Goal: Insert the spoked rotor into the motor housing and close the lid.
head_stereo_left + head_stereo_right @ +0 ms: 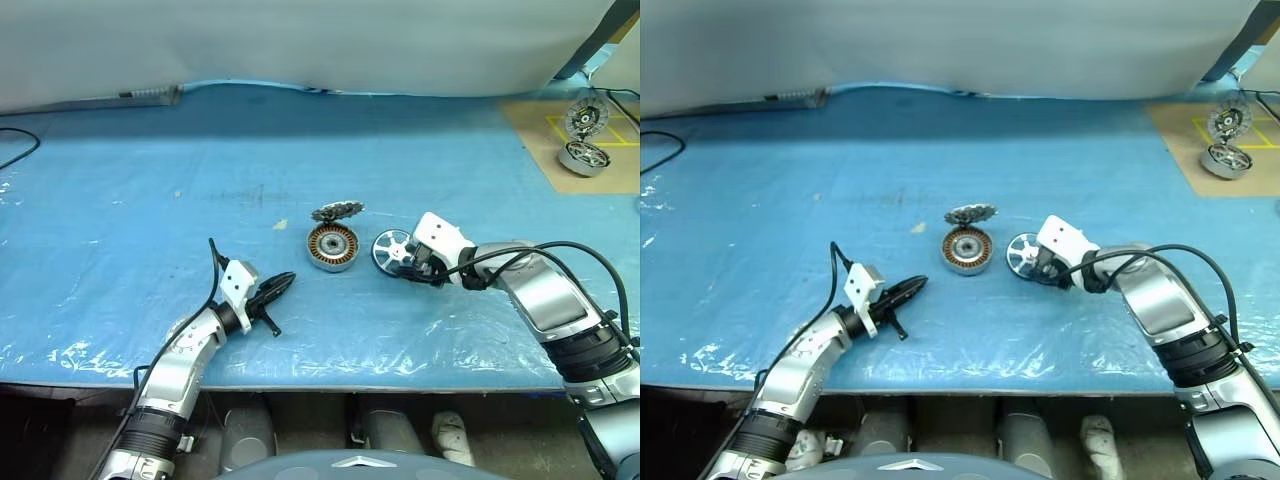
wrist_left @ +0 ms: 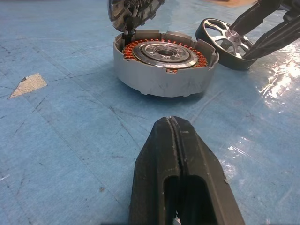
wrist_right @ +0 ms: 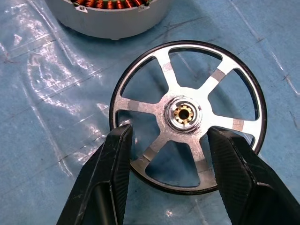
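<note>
Near frame centre the housing sat with its lid tipped up, leaving the windings clear for loading. Just right of it, the rotor lay between the right gripper's parted fingers, apparently lined up for a pinch. The left gripper, fingers pressed together and empty, waited at lower left.

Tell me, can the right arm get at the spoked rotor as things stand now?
Probably yes. The right pincer stands open directly over the spoked rotor, a finger on either side of its hub. The motor housing sits apart beside it, and nothing lies between.
</note>
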`<state>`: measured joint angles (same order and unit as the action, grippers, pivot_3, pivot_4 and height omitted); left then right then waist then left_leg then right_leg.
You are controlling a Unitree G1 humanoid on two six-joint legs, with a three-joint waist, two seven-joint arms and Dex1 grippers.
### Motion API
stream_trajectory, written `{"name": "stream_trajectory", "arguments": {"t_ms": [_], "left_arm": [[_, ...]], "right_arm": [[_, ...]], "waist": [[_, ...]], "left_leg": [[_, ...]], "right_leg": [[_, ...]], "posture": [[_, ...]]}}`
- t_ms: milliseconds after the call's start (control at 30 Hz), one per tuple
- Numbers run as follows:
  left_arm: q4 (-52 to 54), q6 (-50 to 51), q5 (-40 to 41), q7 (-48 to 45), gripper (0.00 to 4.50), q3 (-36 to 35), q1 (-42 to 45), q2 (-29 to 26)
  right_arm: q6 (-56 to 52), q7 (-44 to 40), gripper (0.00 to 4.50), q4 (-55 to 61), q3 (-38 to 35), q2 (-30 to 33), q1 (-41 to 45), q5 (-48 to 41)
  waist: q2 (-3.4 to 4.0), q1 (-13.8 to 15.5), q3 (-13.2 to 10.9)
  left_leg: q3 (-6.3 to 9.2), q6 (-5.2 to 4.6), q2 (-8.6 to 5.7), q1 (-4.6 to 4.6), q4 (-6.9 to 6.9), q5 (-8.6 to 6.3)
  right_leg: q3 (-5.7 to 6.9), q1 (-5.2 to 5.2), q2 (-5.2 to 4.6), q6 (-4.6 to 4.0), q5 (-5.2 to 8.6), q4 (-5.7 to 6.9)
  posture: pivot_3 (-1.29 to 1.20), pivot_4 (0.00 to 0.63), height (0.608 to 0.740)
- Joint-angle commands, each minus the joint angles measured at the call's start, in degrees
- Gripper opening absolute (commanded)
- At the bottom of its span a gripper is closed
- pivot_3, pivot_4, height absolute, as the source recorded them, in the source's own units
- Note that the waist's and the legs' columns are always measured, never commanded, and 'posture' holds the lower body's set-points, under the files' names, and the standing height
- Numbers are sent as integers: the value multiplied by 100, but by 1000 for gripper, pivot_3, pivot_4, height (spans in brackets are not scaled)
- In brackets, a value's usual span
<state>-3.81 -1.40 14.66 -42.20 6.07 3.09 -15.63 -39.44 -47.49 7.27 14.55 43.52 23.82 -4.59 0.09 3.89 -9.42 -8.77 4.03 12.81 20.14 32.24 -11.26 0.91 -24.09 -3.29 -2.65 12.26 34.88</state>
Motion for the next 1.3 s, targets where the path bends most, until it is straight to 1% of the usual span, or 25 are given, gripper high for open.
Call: {"name": "stream_trajectory", "arguments": {"t_ms": [33,67,100,200,433,567,633,733,867,1000,1100,1233,1300], "left_arm": [[181,-62,34,-11,0,-36,-16,-19],[182,-61,35,-8,0,-37,-17,-17],[181,-60,35,-5,0,-39,-18,-16],[188,-55,38,7,0,-44,-25,-12],[189,-52,47,19,0,-52,-43,-7],[187,-48,51,16,0,-55,-44,-12],[181,-48,52,11,0,-57,-39,-15],[169,-47,51,6,0,-55,-31,-14],[150,-49,49,3,0,-43,-9,-1],[134,-57,43,17,0,-38,8,22],[139,-59,41,28,0,-43,-2,28],[135,-66,33,32,0,-46,2,27],[117,-70,28,42,0,-48,21,35]], "right_arm": [[-316,221,2635,-11,-2,-127,110,143],[-412,262,2635,-8,-6,-158,141,152],[-472,285,2272,3,-2,-173,163,163],[-633,313,1503,67,-13,-210,187,130],[-820,306,1490,222,-47,-208,146,60],[-751,223,1489,291,-131,-103,218,41],[-627,-10,1488,424,-286,37,328,-107],[-486,-438,1370,676,-480,254,398,-418],[-623,-737,1370,1006,-559,351,532,-747],[-890,-757,1370,1334,-410,117,729,-997],[-1007,-618,1370,1456,-68,-214,853,-976],[-944,-366,1370,1106,363,-668,1137,-727],[-836,-316,1370,891,462,-777,1248,-645]], "waist": [[0,0,0],[0,1,0],[0,3,0],[-1,3,0],[-1,4,0],[-1,4,0],[0,5,0],[0,6,0],[0,-3,0],[0,2,0],[0,-2,0],[0,0,0],[0,1,0]], "left_leg": [[0,0,0,0,0,0],[0,0,0,-1,1,0],[0,0,0,-1,1,0],[0,0,-1,-1,2,0],[0,1,0,-1,1,0],[0,1,0,-1,1,0],[0,1,-1,-1,1,0],[0,0,0,0,0,0],[0,0,2,-3,-1,0],[0,-1,2,-2,1,0],[0,0,3,-3,0,0],[1,1,3,-1,1,0],[0,1,2,-1,2,1]], "right_leg": [[0,0,0,0,0,0],[0,0,0,0,0,2],[0,1,0,0,0,2],[-1,2,-1,0,0,2],[0,2,0,0,0,1],[0,2,0,0,0,1],[0,2,-1,0,0,1],[0,1,-1,0,0,1],[-1,1,1,0,0,1],[-1,1,2,0,0,3],[-1,1,3,-1,0,3],[-1,0,4,-1,0,3],[-1,0,3,-1,0,3]], "posture": [[0,150,740],[0,150,740],[0,150,740],[0,150,740],[0,150,740],[0,150,740],[0,150,740],[0,150,740],[0,150,740],[0,150,740],[0,150,740],[0,150,740],[0,150,740]]}}
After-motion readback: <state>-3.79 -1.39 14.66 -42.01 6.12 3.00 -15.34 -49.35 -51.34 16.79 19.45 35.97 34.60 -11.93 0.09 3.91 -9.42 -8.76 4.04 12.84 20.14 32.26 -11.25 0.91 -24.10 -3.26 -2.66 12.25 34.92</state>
